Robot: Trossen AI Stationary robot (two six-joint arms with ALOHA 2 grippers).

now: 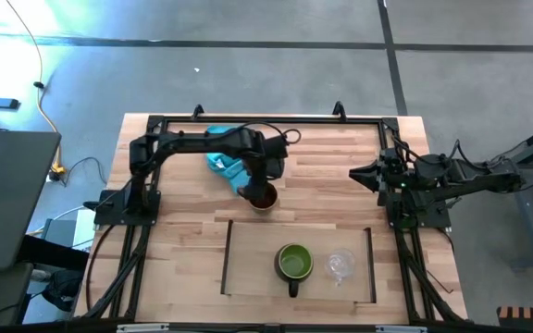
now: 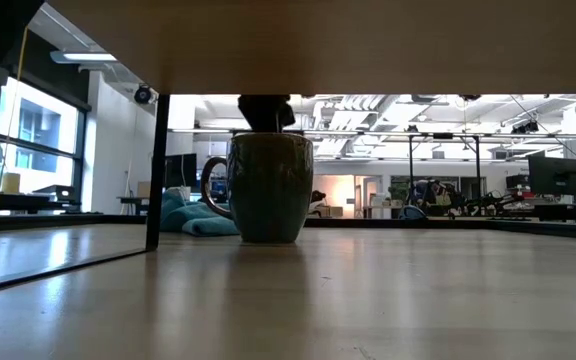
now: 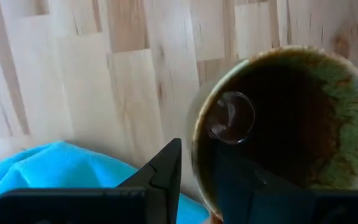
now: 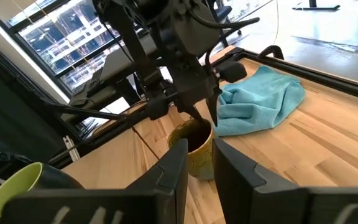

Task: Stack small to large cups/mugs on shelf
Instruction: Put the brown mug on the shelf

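We see even, bright overhead light on the tabletop (image 1: 340,166). Glare whitens the floor (image 1: 72,37) at one corner. From table height, bright windows (image 2: 38,150) backlight the brown mug (image 2: 268,187), leaving it dark; the near tabletop is blurred.

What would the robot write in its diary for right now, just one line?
left gripper: fingers straddling brown mug rim | right gripper: waiting, table's right | green mug, glass cup: on shelf
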